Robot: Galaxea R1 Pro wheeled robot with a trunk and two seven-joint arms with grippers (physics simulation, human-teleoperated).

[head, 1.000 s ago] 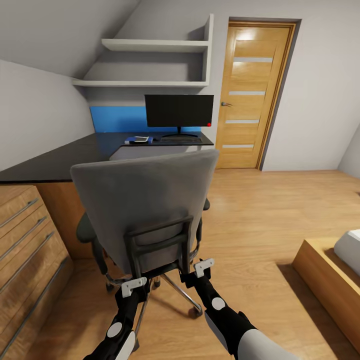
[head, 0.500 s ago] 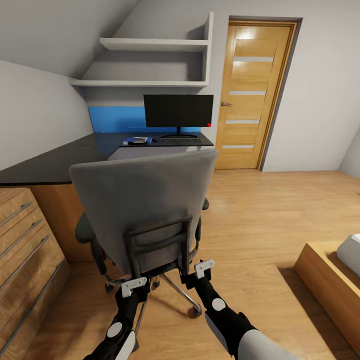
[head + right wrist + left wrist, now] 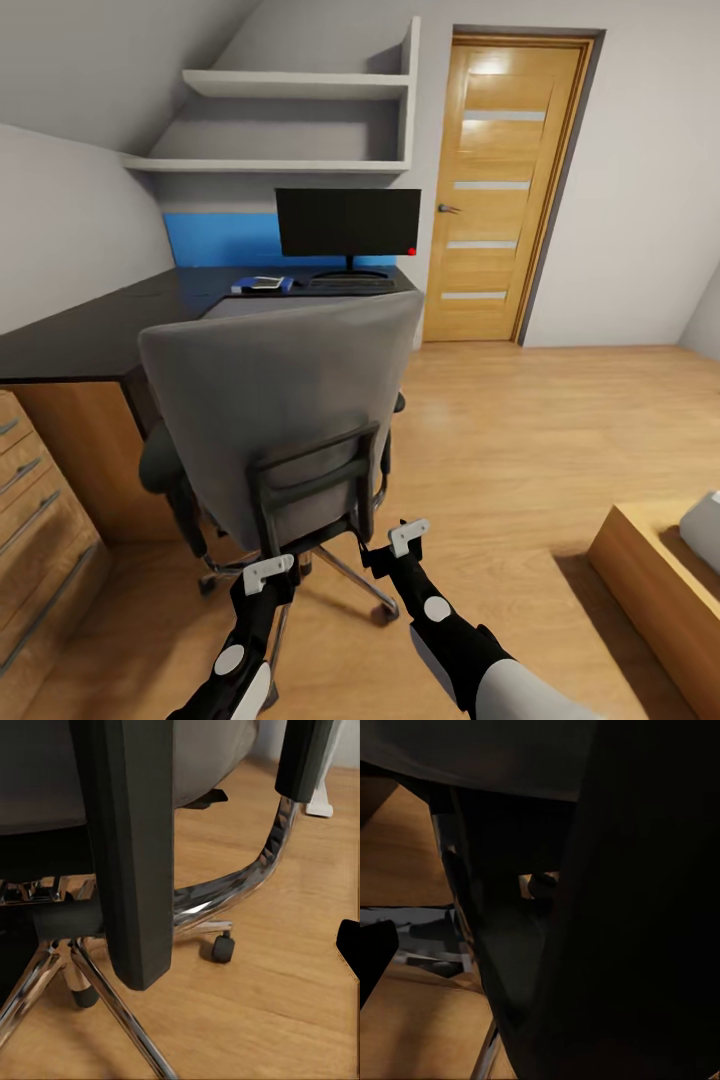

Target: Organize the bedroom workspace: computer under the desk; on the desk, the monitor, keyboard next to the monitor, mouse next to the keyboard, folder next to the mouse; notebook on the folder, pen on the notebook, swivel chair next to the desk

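The grey swivel chair [image 3: 280, 400] stands in front of me with its back toward me, short of the black desk [image 3: 90, 335]. On the desk's far end stand the monitor [image 3: 348, 222] and the keyboard [image 3: 350, 284]. Left of them lies the blue folder [image 3: 262, 287] with a pale flat thing on it. The mouse and pen are too small to make out, and the computer is hidden. My left gripper [image 3: 267, 572] and right gripper [image 3: 407, 537] sit low behind the chair's black back frame [image 3: 127, 855], fingers [image 3: 349, 945] spread wide. Its chrome base [image 3: 225, 889] lies just beyond.
A light-wood drawer chest [image 3: 40, 530] stands at the left under the desk's near end. A wooden door [image 3: 500, 190] is at the back right, with white shelves [image 3: 290, 85] above the desk. A low wooden bed frame [image 3: 650, 560] is at the right, with open floor between.
The whole view has shifted: the chest and the desk's near end have slid left and partly out of frame, so the camera moved forward. The chair stays just ahead of both grippers.
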